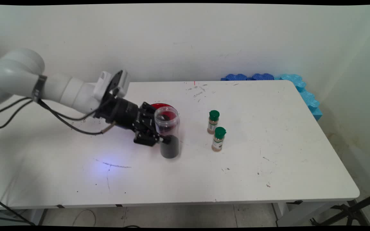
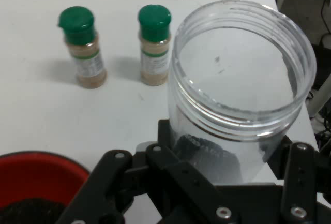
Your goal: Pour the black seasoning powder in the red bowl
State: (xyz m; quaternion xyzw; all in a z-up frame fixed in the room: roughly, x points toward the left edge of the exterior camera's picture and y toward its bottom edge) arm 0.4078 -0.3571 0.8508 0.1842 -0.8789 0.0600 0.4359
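I see the white table [image 1: 268, 166] mostly bare toward its near and right edges, with blue foam blocks [image 1: 300, 86] along the far right corner. My gripper [image 1: 162, 138] is clamped on a clear open-topped jar [image 1: 167, 123] held up off the table left of centre, dark material filling its lower part. A red bowl [image 2: 36, 175] holding something dark sits behind it, largely hidden. Two green-capped spice bottles [image 1: 213, 122] [image 1: 218, 139] stand upright to the right, close together.
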